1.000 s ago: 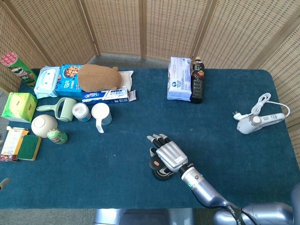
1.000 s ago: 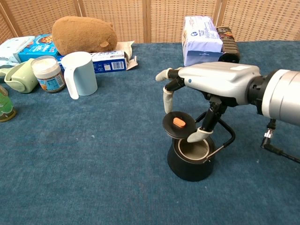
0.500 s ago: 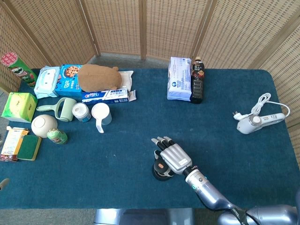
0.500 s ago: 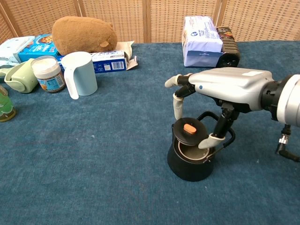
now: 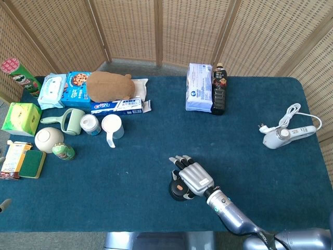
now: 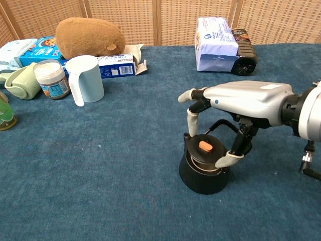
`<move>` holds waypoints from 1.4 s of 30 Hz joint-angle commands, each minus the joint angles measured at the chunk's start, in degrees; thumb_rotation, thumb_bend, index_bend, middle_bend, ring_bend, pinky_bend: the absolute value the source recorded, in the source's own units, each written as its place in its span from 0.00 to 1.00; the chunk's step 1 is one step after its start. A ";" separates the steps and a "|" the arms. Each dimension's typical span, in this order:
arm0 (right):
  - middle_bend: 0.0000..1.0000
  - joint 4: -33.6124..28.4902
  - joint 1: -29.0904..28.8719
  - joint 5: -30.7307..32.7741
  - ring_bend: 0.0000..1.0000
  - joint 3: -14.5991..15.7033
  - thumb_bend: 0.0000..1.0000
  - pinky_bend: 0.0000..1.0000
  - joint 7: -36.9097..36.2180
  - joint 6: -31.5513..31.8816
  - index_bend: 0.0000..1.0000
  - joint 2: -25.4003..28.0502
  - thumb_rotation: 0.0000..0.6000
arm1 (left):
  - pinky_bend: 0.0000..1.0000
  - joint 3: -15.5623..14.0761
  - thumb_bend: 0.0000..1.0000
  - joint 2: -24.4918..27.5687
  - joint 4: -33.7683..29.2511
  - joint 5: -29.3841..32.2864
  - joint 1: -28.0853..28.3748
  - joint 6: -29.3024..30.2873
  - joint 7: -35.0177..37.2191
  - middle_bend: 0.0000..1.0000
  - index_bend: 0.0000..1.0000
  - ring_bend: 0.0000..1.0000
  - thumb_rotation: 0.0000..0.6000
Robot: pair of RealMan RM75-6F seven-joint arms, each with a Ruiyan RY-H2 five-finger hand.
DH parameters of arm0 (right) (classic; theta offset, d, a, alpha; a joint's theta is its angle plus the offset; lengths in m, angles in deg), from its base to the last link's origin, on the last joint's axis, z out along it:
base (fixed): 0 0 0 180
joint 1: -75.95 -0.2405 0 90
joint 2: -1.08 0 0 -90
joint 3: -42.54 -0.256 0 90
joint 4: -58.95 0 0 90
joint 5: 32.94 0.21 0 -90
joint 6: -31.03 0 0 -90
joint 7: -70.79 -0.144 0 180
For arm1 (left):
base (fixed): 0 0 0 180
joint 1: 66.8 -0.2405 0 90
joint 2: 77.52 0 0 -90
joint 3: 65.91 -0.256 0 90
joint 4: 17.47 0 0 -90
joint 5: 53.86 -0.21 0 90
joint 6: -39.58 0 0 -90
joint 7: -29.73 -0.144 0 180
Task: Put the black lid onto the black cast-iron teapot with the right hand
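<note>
- We see the black cast-iron teapot (image 6: 203, 175) standing upright on the blue bench (image 6: 115, 175), near its front edge, well apart from everything else.
- Far left cluster: white mug (image 6: 85, 79), small jar (image 6: 50, 79), green cup (image 6: 20, 83), toothpaste box (image 6: 118, 66), brown plush (image 6: 90, 37), cookie box (image 5: 78, 88), wipes pack (image 5: 52, 89), green tube can (image 5: 22, 78), bowl (image 5: 49, 139).
- At the back: white tissue pack (image 6: 215, 44) with a dark bottle (image 5: 219, 89) just beside it. Far right: white handheld device (image 5: 283, 135) with its cord.
- Nothing stands between the pot and those groups; only our right hand (image 6: 235, 108) covers the pot from above in the head view.
- The black lid (image 6: 203, 149) is pinched by the right hand, one fingertip (image 6: 192, 120) on its left edge and the thumb on its right edge.
- Versus one second ago: the lid was up and left of the opening, which showed bare; now it is over the mouth, lower, roughly level, orange knob (image 6: 205, 146) up. Whether it is fully seated, we cannot tell.
- The pot's wire handle (image 6: 220, 124) arcs up behind the lid, under the palm.
- Spout direction: left in the chest view. Lid axis is vertical, in line with the pot.
- Left hand: only fingertips show, at the left edge of the head view.
</note>
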 commanded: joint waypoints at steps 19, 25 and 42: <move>0.04 0.68 -0.48 1.94 0.03 0.50 0.23 0.00 -0.52 -1.14 0.36 0.00 1.00 | 0.07 -0.04 0.17 0.14 0.11 -0.07 -0.02 0.06 0.35 0.00 0.00 0.00 1.00; 0.03 0.64 -0.60 1.53 0.03 0.43 0.23 0.00 -1.61 -1.76 0.27 0.68 1.00 | 0.07 -0.06 0.17 0.14 0.05 -0.10 0.02 -0.03 0.26 0.00 0.00 0.00 1.00; 0.04 -4.18 0.70 -2.68 0.03 -2.08 0.23 0.00 -6.51 0.96 0.26 6.13 1.00 | 0.07 -0.11 0.17 0.27 0.04 -0.14 0.09 -0.13 0.51 0.00 0.00 0.00 1.00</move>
